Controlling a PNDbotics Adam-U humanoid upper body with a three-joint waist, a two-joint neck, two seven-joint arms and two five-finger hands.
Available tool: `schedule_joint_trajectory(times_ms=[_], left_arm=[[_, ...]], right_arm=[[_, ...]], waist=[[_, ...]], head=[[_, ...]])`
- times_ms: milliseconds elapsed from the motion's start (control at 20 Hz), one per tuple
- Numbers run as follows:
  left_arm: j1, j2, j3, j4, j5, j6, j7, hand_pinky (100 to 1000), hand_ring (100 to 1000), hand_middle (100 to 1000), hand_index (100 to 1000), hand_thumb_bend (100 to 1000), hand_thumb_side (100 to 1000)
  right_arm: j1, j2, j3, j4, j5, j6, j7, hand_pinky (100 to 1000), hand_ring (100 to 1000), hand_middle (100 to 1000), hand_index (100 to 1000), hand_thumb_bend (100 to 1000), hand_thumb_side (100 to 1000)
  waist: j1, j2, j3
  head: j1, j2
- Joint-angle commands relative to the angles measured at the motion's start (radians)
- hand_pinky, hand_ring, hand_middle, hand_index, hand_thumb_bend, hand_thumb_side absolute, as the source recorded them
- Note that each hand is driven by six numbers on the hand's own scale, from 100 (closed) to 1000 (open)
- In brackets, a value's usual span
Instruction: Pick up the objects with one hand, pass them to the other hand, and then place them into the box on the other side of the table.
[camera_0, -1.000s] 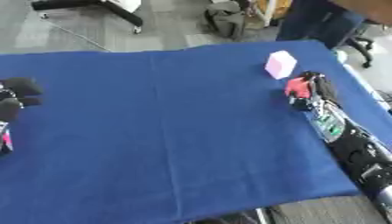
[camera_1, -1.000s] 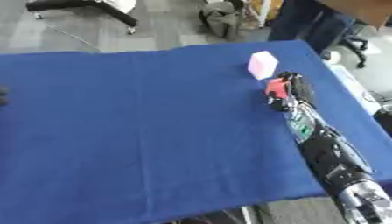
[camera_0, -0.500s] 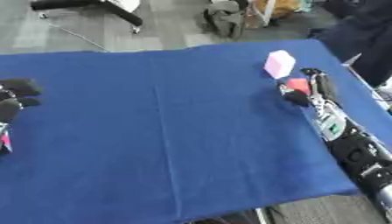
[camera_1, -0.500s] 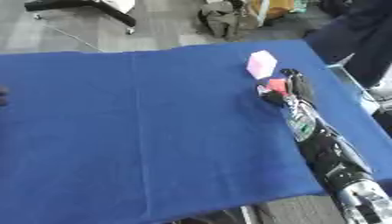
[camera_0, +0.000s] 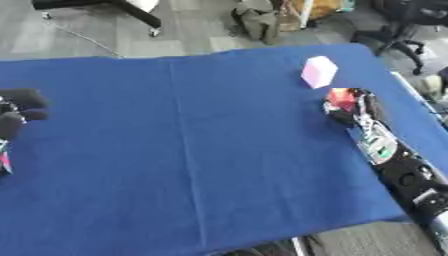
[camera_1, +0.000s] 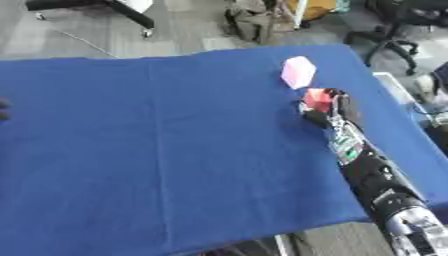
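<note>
A small red object (camera_1: 317, 99) lies on the blue table (camera_1: 175, 140) at the right. My right hand (camera_1: 331, 111) is on it, fingers curled round its near side. A pink block (camera_1: 297, 72) stands just beyond, towards the far right corner, apart from the hand. At the left edge my left hand (camera_0: 16, 111) shows as dark curled fingers with nothing visible in them; in the right eye view only a sliver of it shows. No box is in view.
The right forearm (camera_1: 376, 180) runs along the table's right side to the near right corner. Beyond the far edge is grey floor with a chair base (camera_0: 96, 6), bags (camera_0: 258, 17) and an office chair (camera_0: 398, 20).
The view has hardly shifted. My right hand stays on the red object by the pink block; a dark figure at the far right edge has mostly gone from view.
</note>
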Motion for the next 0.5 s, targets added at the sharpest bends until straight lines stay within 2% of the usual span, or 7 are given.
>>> schedule_joint_trajectory(times_ms=[50,150,250,400,500], left_arm=[[-0.018,0.016,0.002,-0.022,-0.002,-0.001,-0.003,747,741,629,734,759,698],[-0.019,0.017,0.002,-0.024,-0.002,-0.001,-0.004,747,741,629,734,758,698],[-0.019,0.016,0.002,-0.024,-0.001,-0.001,-0.004,747,741,628,734,758,699],[-0.018,0.015,0.002,-0.024,0.0,-0.001,-0.003,746,740,628,733,760,698],[-0.018,0.015,0.002,-0.024,0.0,0.0,-0.002,746,740,627,733,760,699]], right_arm=[[-0.015,-0.032,-0.004,0.008,-0.005,0.009,0.014,806,840,784,851,332,611],[-0.016,-0.031,-0.003,0.01,-0.006,0.011,0.02,801,832,768,843,311,595],[-0.016,-0.03,-0.004,0.008,-0.005,0.011,0.02,788,810,704,807,271,559],[-0.016,-0.029,-0.007,0.0,-0.006,0.011,-0.005,758,769,568,717,201,481],[-0.016,-0.029,-0.008,-0.008,-0.005,0.01,-0.037,733,735,481,614,136,394]], waist=[[0.001,-0.006,0.002],[0.001,-0.005,0.004],[0.001,-0.005,0.005],[0.0,-0.006,0.006],[0.0,-0.006,0.007]], head=[[-0.005,-0.002],[-0.006,-0.002],[-0.008,-0.002],[-0.008,-0.002],[-0.009,-0.002]])
